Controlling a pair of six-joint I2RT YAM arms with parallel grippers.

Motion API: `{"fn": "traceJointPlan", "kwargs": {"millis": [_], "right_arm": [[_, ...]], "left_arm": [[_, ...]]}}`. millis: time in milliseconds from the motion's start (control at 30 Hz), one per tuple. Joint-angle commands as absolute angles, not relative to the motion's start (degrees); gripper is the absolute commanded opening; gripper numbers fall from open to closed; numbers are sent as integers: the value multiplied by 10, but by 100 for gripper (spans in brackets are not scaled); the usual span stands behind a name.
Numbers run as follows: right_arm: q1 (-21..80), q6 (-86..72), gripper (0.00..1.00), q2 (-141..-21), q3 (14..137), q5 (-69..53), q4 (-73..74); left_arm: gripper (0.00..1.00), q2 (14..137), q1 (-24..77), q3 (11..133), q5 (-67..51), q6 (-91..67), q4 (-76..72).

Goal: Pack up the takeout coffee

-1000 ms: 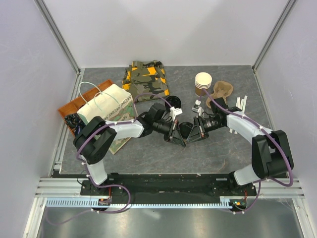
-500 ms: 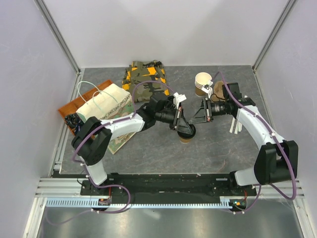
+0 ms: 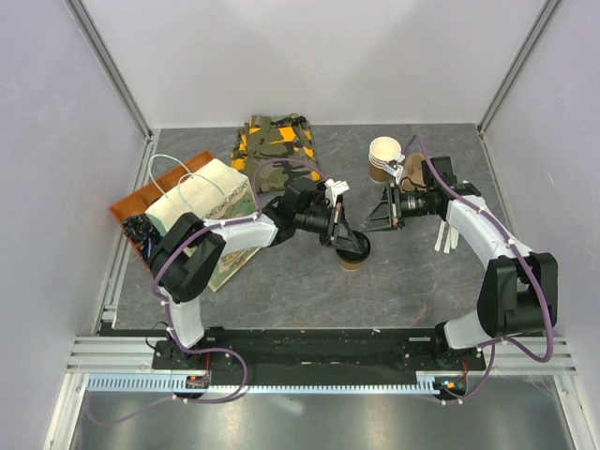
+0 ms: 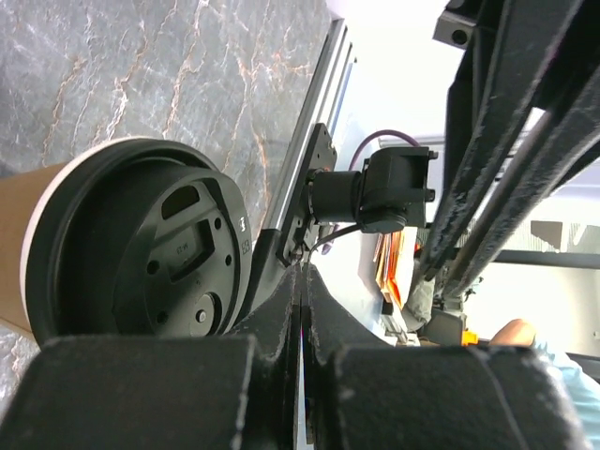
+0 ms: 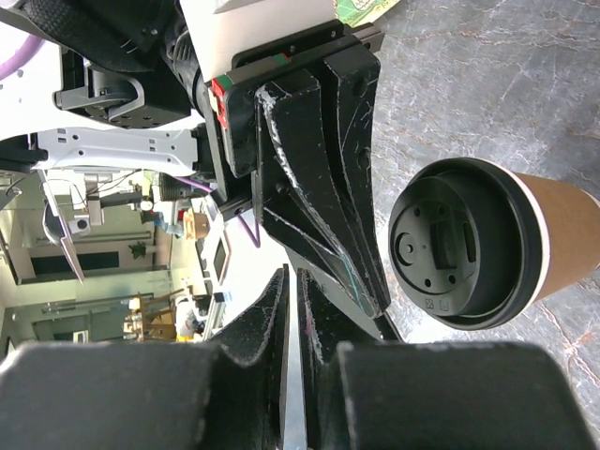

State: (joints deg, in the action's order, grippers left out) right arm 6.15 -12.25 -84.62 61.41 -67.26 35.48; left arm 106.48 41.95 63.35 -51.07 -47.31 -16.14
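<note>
Standing on the grey, marble-veined table [image 3: 281, 281] between the two arms, the takeout coffee [image 3: 353, 253] is a smooth brown kraft-paper cup. It has a thin pale rim line under a round black plastic lid, moulded with a recessed centre, small holes and a sip slot. The left gripper [image 3: 343, 241] has its matte black fingers pressed together on nothing, tips at the lid's edge; whether they touch it is unclear. The right gripper [image 3: 373, 223], just beside the cup, has scuffed fingers almost together, empty.
</note>
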Motion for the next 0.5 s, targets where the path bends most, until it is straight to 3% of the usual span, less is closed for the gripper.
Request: {"fn": "traceJointPlan", "kwargs": {"millis": [0, 467], "right_arm": [[60, -121, 13, -858, 608, -690, 337], [61, -123, 13, -875, 595, -697, 331]], "left_arm": [[2, 1088, 417, 621, -512, -484, -184], [2, 1118, 408, 619, -502, -479, -150]]}}
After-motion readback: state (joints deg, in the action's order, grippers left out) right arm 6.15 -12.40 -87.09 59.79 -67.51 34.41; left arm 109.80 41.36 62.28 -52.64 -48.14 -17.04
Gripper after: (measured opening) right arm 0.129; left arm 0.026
